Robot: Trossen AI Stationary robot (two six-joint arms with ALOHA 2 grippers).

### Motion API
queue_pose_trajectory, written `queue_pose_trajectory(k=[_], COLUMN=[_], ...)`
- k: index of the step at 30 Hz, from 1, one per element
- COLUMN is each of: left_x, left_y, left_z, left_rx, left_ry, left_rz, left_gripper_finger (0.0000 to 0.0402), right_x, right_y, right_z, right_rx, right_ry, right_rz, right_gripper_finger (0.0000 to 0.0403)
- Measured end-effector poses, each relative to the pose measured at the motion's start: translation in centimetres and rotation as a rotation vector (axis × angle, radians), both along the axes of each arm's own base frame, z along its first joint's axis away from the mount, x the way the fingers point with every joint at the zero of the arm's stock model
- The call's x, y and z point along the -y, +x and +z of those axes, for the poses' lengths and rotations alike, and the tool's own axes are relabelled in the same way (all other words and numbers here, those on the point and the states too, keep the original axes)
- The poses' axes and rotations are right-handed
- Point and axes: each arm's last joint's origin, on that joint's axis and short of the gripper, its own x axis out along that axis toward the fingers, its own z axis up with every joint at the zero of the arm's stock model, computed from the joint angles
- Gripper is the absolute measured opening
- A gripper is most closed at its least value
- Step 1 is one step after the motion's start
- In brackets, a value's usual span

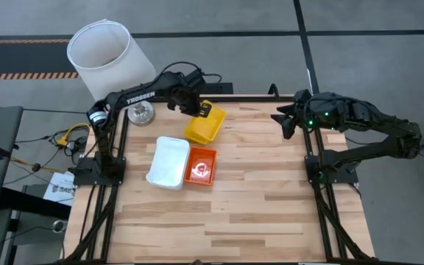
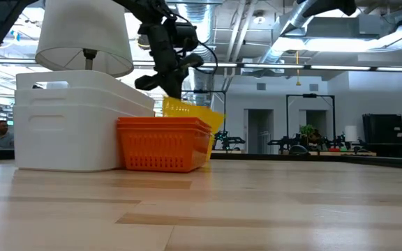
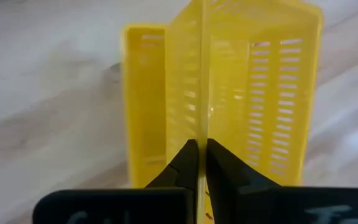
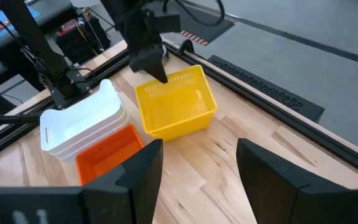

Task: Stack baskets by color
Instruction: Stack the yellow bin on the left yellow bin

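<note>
A yellow basket [image 1: 206, 126] sits tilted at the far middle of the table, with my left gripper [image 1: 199, 109] shut on it. In the low view the basket [image 2: 194, 115] slopes down away from the gripper, its underside hidden behind the orange stack. Nested white baskets [image 1: 169, 162] and nested orange baskets [image 1: 202, 165] rest side by side on the table in front of it. My right gripper [image 1: 283, 121] hangs open above the table's far right, touching nothing. My left gripper pinches the rim of the yellow basket's left wall [image 3: 202, 127] between its two fingers. The fingers [image 4: 156, 70] come from above, slanting down steeply, one inside the basket and one outside. The held end stands higher than the other end; whether the low end rests on the table is hidden.
A big white lampshade [image 1: 106, 53] and a metal lamp base [image 1: 142, 112] stand at the far left corner. The near half of the wooden table [image 1: 241, 221] shows bare wood. Black frame rails run along both sides.
</note>
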Motion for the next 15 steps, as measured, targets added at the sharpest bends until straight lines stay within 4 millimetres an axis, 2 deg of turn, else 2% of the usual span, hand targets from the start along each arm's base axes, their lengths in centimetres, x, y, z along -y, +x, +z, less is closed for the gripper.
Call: queue_pose_trajectory(k=[6, 10, 15], left_x=[0.0, -0.1, 0.1], left_y=[0.7, -0.1, -1.1], left_z=[1.0, 2.9, 5.7], left_rx=[0.151, 0.233, 0.397], left_ry=[-0.046, -0.031, -0.005], left_rz=[-0.015, 0.0, -0.066], left_gripper_finger=[0.0, 0.0, 0.0], right_x=[0.0, 0.0, 0.0], right_y=[0.0, 0.0, -0.2], right_z=[0.0, 0.0, -0.2], right_rx=[-0.006, -0.006, -0.031], right_ry=[0.001, 0.0, 0.003], right_rz=[0.0, 0.001, 0.001], right_gripper_finger=[0.0225, 0.0225, 0.0225])
